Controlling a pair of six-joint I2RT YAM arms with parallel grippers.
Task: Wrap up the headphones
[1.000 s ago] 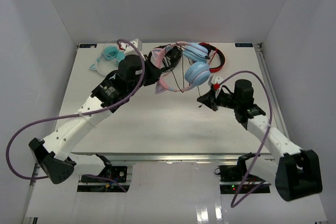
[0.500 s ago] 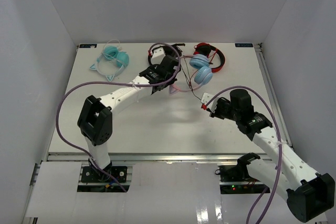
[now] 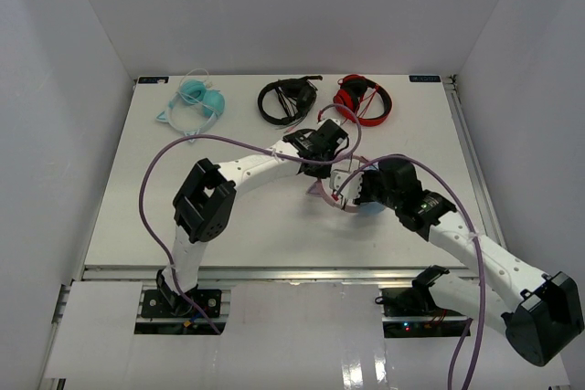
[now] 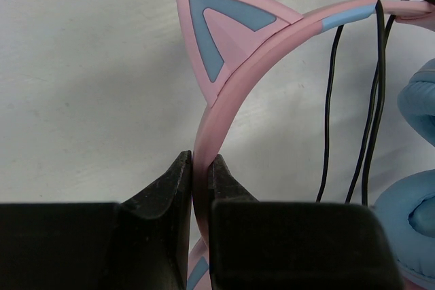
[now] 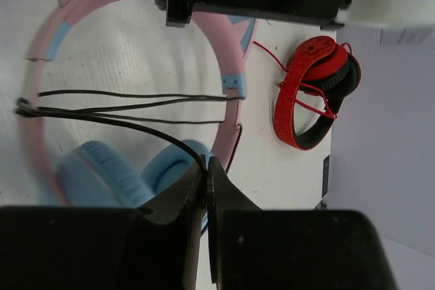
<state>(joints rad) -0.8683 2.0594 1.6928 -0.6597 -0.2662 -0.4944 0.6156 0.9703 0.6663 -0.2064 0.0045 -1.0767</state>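
In the left wrist view, the left gripper [image 4: 197, 168] is closed tight on the pink headband [image 4: 228, 76] of the headphones [image 4: 416, 202]. The band stands on edge between the two black fingers and rises away from them, with a pink and blue cat ear [image 4: 214, 28] above the grip. Loops of the thin black cable [image 4: 370, 100] cross over the band on the right, and a light blue ear cup [image 4: 408, 100] shows at the right edge. Under all this is the white table [image 4: 81, 66].

In the right wrist view, the right gripper [image 5: 206, 168] has its jaws pressed together on one strand of the cable, just above the blue ear cups. Several strands run straight across the arc of the headband from one side to the other. The black body of the left gripper sits at the top, on the headband. The red headphones [image 5: 314, 93] lie on the table to the right, apart from the pink pair.

In the top external view, the left arm [image 3: 247, 166] is folded sharply at the elbow, and its forearm reaches to the right over the middle of the table. The right arm [image 3: 457, 239] stretches from the near right corner toward the left, so both wrists meet close together. The pink headphones are between them, mostly hidden. The black headphones [image 3: 285, 98] and the teal cat-ear headphones [image 3: 196, 100] lie along the far edge
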